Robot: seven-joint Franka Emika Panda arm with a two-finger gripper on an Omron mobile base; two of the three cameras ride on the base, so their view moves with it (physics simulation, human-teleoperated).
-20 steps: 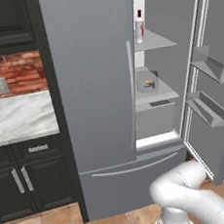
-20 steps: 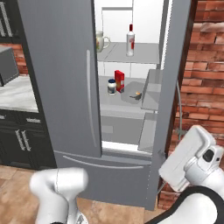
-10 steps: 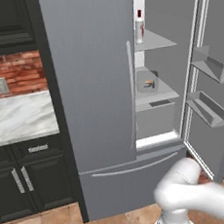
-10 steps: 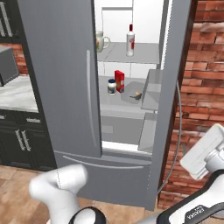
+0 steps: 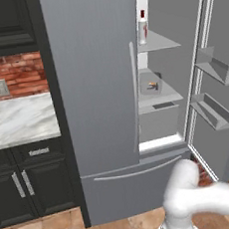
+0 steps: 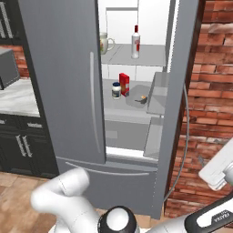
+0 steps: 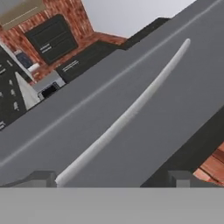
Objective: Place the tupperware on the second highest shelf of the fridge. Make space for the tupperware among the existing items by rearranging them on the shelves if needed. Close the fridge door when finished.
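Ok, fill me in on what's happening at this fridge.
The tupperware sits on a shelf beside the red box and jar, below the bottle. The fridge door stands open. The gripper is at that door's outer face, jaws open with the handle ahead of them, probably to push it shut.

Grey steel fridge (image 6: 63, 82); white bottle (image 6: 135, 42) with red cap; red box (image 6: 124, 84); cream patterned mug (image 6: 104, 43).

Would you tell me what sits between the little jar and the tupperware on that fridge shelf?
In the right base view, the small red box stands between the jar and the tupperware, slightly further back on the shelf.
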